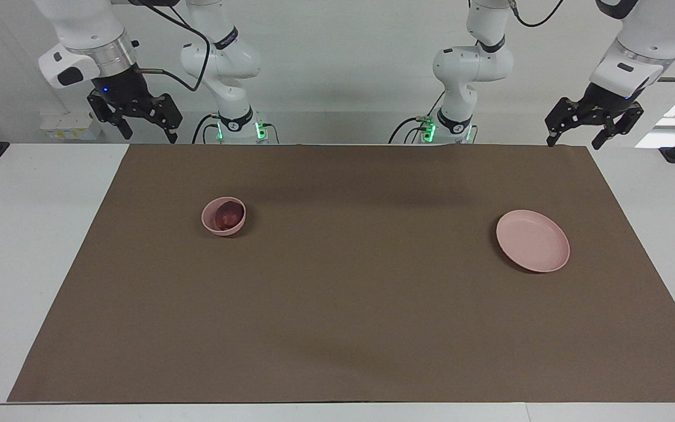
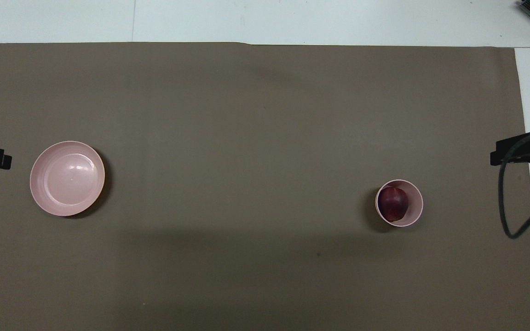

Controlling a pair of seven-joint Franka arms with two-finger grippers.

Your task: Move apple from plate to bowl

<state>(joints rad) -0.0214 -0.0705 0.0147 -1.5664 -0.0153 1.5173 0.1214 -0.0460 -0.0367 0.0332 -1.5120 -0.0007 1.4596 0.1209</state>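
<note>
The apple (image 1: 229, 217) lay inside the bowl (image 1: 223, 216), toward the right arm's end of the table; in the overhead view it sat against the wall at about nine o'clock of the bowl's round, with bare pink floor showing from twelve through six; the plate (image 1: 532, 241) stood bare toward the left arm's end, well apart from the bowl; judged from that, the move looked finished.

The apple seemed firm, smooth and glossy, light enough for two fingers but apt to roll or slip; I judged the best hold to be across its widest girth, fingers coming straight down at three and nine o'clock; the bowl's steep wall would crowd a finger on the side where the fruit touched it. The bowl itself looked light and could tip or slide if nudged.

The right gripper (image 1: 149, 124) hung in the air over the mat's right end, about midway between front and back, fingers spread apart and holding nothing; the left gripper (image 1: 589, 130) hung likewise over the mat's left end, fingers parted and bare; both arms appeared to wait.

A brown mat (image 1: 337, 328) covered most of the white table (image 1: 21, 246); it lay flat, matte and probably grippy enough to stop crockery skating; there was broad open mat between bowl and plate; a dark clamp with a looping cable (image 2: 513, 207) showed at three o'clock in the overhead view.
</note>
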